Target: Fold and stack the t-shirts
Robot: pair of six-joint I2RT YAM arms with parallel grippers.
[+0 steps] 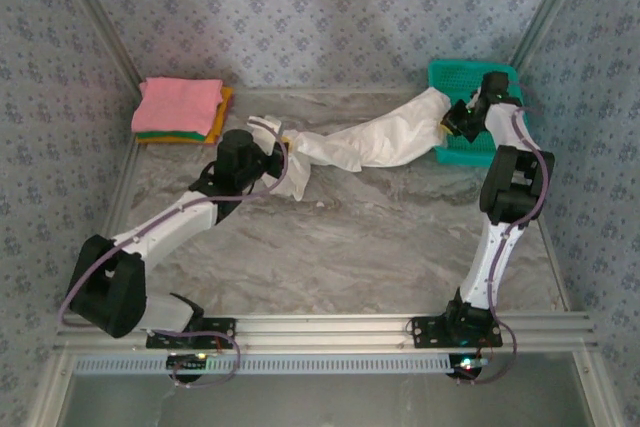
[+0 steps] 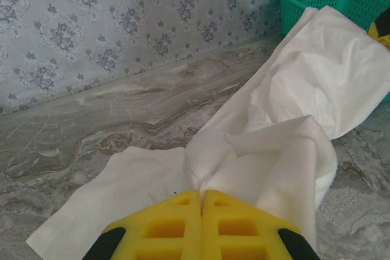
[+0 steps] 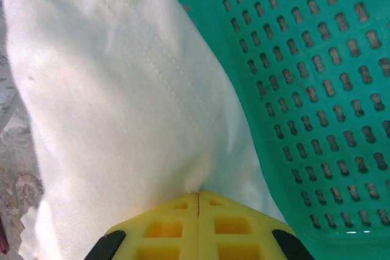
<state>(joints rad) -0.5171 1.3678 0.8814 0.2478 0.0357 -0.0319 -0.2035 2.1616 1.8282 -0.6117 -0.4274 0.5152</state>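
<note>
A white t-shirt (image 1: pixel 370 139) stretches in a rumpled band from the table's middle to the teal basket (image 1: pixel 498 77) at the back right. My left gripper (image 1: pixel 282 160) is shut on its left end, and the cloth (image 2: pixel 274 138) bunches out from between the yellow fingertips (image 2: pixel 183 202). My right gripper (image 1: pixel 450 119) is shut on the shirt's other end at the basket's rim; a seam runs across the fabric (image 3: pixel 122 101) ahead of the fingers. A folded stack of pink, green and orange t-shirts (image 1: pixel 180 109) lies at the back left.
The teal mesh basket (image 3: pixel 317 89) sits against the back right corner, right beside my right gripper. Patterned walls (image 1: pixel 320 7) close the table on three sides. A metal rail (image 1: pixel 330 327) runs along the near edge.
</note>
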